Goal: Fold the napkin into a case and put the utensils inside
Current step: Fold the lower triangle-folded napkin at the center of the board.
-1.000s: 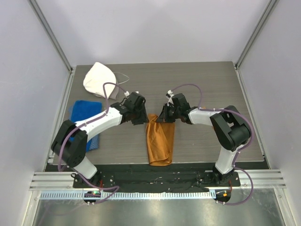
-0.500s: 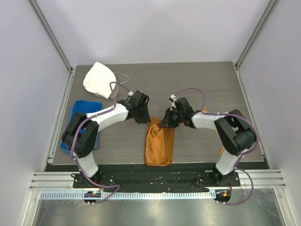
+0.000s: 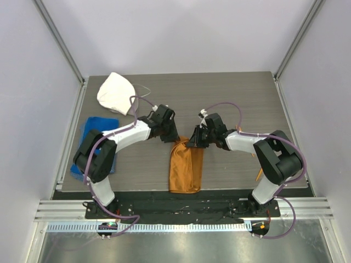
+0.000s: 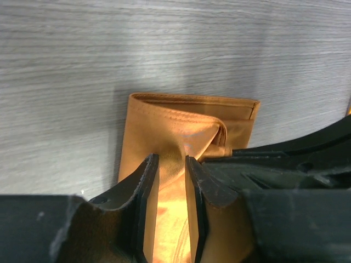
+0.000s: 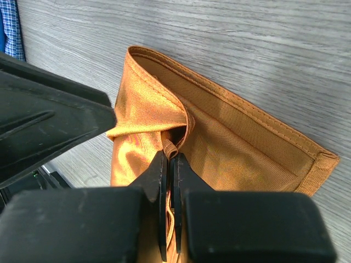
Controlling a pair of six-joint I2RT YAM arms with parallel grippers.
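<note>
Rust-orange napkin mid-fold, left tool and right tool each pinching its far end; next, probably draw it nearward.

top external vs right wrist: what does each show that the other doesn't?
Top external only: the white cloth and the full length of the napkin. Right wrist only: the right gripper shut on a raised napkin fold, and the stitched hem up close. Both: the orange napkin lying on the grey wood table.
</note>
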